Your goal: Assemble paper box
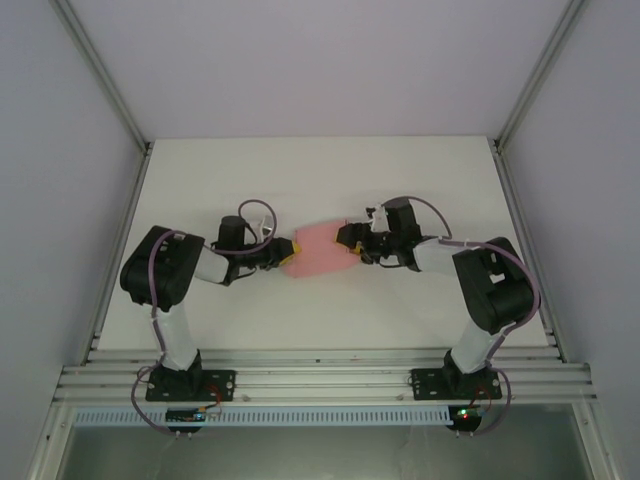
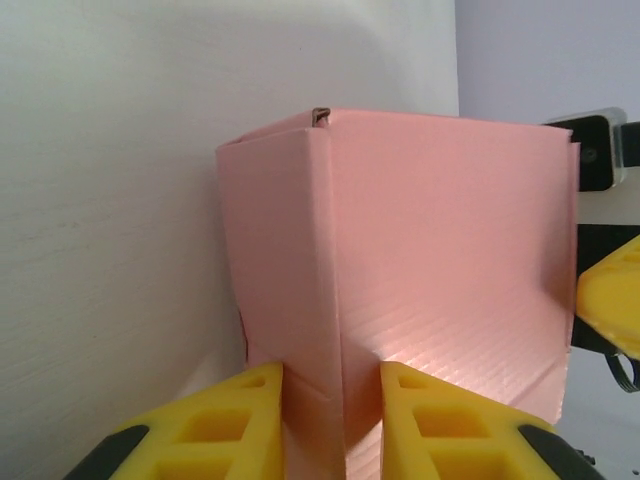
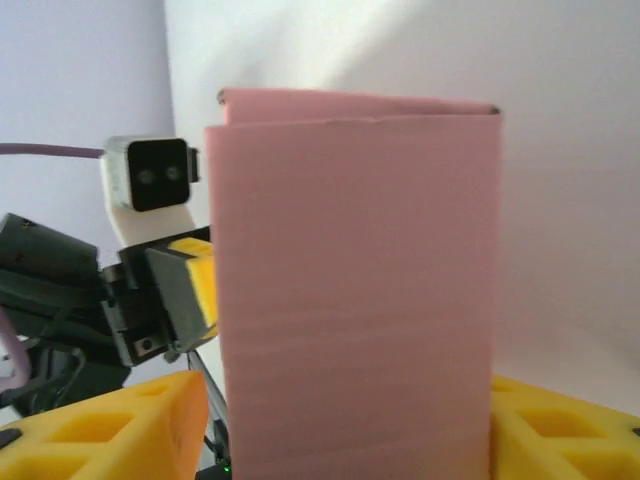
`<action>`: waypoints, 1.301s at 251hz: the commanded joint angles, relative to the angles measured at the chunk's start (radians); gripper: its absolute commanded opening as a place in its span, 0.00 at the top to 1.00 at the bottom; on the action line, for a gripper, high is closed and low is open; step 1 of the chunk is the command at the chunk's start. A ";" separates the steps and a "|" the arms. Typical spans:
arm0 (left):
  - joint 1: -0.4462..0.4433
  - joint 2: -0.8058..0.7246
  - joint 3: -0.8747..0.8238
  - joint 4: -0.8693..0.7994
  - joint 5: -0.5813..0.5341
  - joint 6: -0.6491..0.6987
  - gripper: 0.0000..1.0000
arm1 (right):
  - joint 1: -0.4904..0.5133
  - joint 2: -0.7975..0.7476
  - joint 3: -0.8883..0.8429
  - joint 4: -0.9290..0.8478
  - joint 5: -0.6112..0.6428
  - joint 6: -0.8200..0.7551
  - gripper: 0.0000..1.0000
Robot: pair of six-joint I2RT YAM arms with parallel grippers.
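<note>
**Box**: pale pink thin card. It is between the two arms over the middle of the white surface. I cannot tell whether it is touching the surface.

**Left end effector**: I am running it narrow. The yellow fingers are opening at a creased corner ridge of the box.

**Right end effector**: I am running it wide. The fingers are standing on either side of a flat panel, and by my reading they are closing on the box across its width.

**Progress:** I am judging this as partway. The walls are standing folded into a rectangular sleeve with sharp corners. The far end is looking open, with layered edges and a small tab end showing. The closing flaps appear left to do.

**Material:** the card face is showing fine parallel ribbing and a faint sheen. The panels are flat and the creases crisp, though one side wall is bowing slightly.
</note>
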 commanded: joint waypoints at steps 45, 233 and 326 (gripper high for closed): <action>0.004 -0.049 0.030 -0.001 0.030 0.036 0.68 | -0.013 -0.002 -0.023 0.093 -0.043 0.071 0.57; -0.381 -0.526 0.189 -0.718 -0.791 1.092 0.00 | -0.145 0.026 0.138 -0.348 -0.248 0.351 0.68; -0.479 -0.510 0.256 -0.951 -0.780 1.346 0.00 | -0.174 0.024 0.168 -0.388 -0.324 0.430 0.64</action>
